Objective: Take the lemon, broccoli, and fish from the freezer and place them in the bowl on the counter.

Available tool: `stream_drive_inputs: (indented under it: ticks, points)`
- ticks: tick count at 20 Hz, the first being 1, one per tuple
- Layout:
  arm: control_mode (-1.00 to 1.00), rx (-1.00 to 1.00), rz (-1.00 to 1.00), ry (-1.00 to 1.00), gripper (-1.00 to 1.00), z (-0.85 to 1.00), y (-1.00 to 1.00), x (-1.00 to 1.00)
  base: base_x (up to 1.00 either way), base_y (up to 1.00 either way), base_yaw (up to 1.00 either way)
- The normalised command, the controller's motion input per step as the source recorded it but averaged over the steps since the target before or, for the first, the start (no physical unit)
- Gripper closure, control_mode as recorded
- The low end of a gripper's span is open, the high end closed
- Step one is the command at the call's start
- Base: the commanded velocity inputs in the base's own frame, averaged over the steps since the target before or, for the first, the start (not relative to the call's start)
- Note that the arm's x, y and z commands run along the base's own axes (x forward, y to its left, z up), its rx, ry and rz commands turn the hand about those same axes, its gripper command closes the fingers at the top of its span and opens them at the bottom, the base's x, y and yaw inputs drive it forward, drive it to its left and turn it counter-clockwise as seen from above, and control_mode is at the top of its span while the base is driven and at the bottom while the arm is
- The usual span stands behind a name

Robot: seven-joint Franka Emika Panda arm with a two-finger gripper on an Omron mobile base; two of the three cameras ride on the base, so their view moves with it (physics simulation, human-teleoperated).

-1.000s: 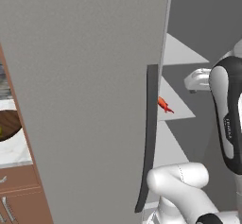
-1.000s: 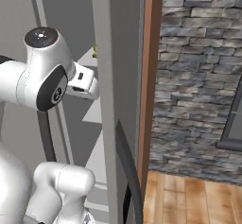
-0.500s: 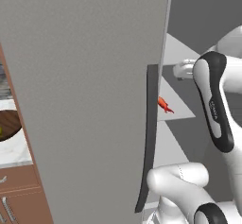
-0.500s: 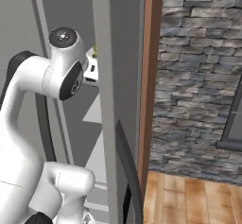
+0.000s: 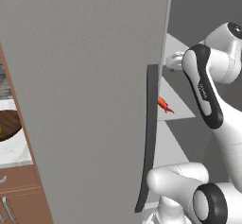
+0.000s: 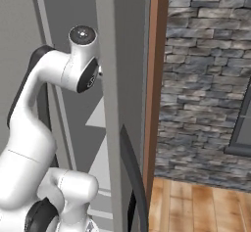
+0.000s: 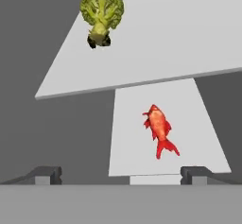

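Now, item by item: fish (image 7: 159, 129), red-orange, lying flat on the lower white shelf (image 7: 142, 124) inside the freezer (image 5: 90, 76), tail toward us; also glimpsed past the door handle (image 5: 149, 138) in the left base view; untouched. Broccoli (image 7: 101, 6), on the upper shelf (image 7: 156, 43) above and to the left of the fish in the hand view, crown up; untouched. Lemon: a sliver of yellow sits in the bowl (image 5: 8, 126) at the left edge of the left base view, which we judge to be it, though too little shows to be sure. Bowl: on the counter (image 5: 16, 152), well apart from the freezer. Gripper (image 7: 122, 172): released, jaws spread wide, nothing between them, tips low in the hand view with the fish ahead. Change noted: over the last second the arm (image 5: 208, 90) has swung from beside the door inward and up toward the shelves. Meaning, by our judgement: one item likely delivered, two left, and we are lining up on the fish; next comes a descent onto its body.
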Motion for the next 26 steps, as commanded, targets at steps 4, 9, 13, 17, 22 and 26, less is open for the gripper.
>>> stream_drive_inputs:
  ticks: [4,9,13,17,22,26]
  points:
    - [-1.0,0.03,0.0,0.0,-1.0,0.04,-0.02,0.62,0.0,0.0,0.0]
    - [-1.0,0.03,0.0,0.0,-1.0,0.17,-0.02,0.49,0.0,0.0,0.0]
    - [-1.0,0.0,0.03,-0.02,-1.0,0.2,0.0,0.16,0.0,0.0,0.0]
    - [-1.0,0.0,0.04,-0.01,-1.0,0.12,0.0,0.24,0.0,0.0,0.0]
    - [-1.0,0.0,0.05,-0.03,-1.0,-0.01,0.0,0.38,0.0,0.0,0.0]
    - [-1.0,0.0,0.12,-0.03,-1.0,-0.06,0.0,0.48,0.0,0.0,0.0]
